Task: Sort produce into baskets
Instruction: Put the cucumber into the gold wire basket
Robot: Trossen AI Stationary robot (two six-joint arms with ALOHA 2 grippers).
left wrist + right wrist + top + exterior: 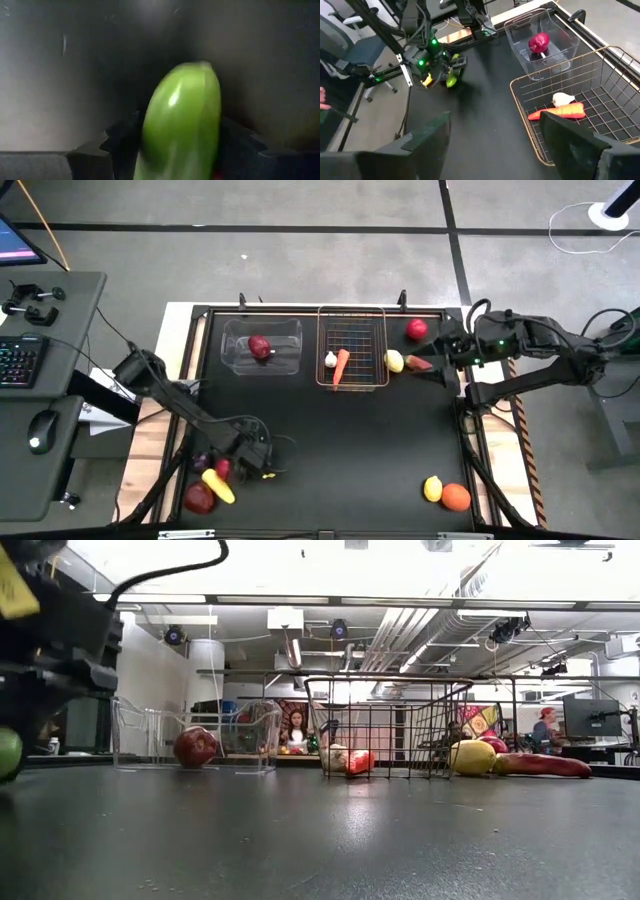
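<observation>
My left gripper (172, 145) is at the table's near left (256, 458), shut on a green cucumber (182, 120), which also shows in the right wrist view (451, 79). Beside it lie a purple eggplant (205, 463), a red apple, a smaller red piece and a yellow banana (218, 485). My right gripper (495, 145) is open and empty, raised at the far right (440, 358) near a lemon (394, 361), a long red piece (418, 363) and a red apple (416, 329). The clear bin (232, 358) holds a red apple (260, 346). The wire basket (352, 320) holds garlic (330, 360) and a carrot (341, 365). My left gripper pinches the cucumber between its two fingers (117, 147), one on each long side (150, 135). The cucumber runs along the fingers and its rounded free end (200, 70) sticks out past them. Whether it is clear of the table, I cannot tell.
A lemon (432, 488) and an orange (455, 497) lie at the near right. The middle of the black table (350, 440) is bare. People sit in the room beyond the table (297, 730).
</observation>
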